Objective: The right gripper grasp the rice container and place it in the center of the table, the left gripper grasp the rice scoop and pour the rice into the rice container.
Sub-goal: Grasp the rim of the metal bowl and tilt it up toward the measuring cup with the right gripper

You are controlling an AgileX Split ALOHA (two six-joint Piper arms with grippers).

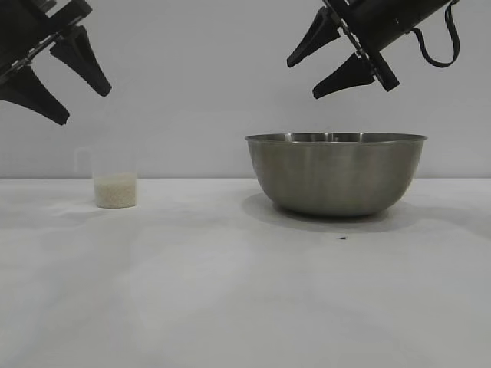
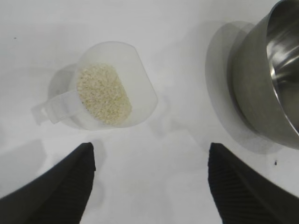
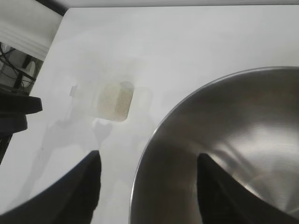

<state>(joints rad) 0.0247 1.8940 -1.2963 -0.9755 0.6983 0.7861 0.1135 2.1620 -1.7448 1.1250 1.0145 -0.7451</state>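
Exterior view, left to right: left gripper (image 1: pixel 63 80) aloft at the upper left, fingers (image 1: pixel 83 60) spread apart, holding nothing, touching nothing, tips aimed down and toward the middle. Below those fingers and a little to the right, standing upright on the surface (image 1: pixel 230 307): rice scoop (image 1: pixel 115 178), translucent, loop handle on its left side, rice (image 1: pixel 116 189) filling the lower part. No label or writing readable on it. Well apart to the right: rice container (image 1: pixel 335 173), steel bowl upright, mouth up, resting on the surface, unmarked. Above its rim, clear of it: right gripper (image 1: pixel 320 64), fingers (image 1: pixel 342 77) parted, empty, pointing down and leftward. Just in front of the bowl, a tiny dark speck (image 1: pixel 342 238).
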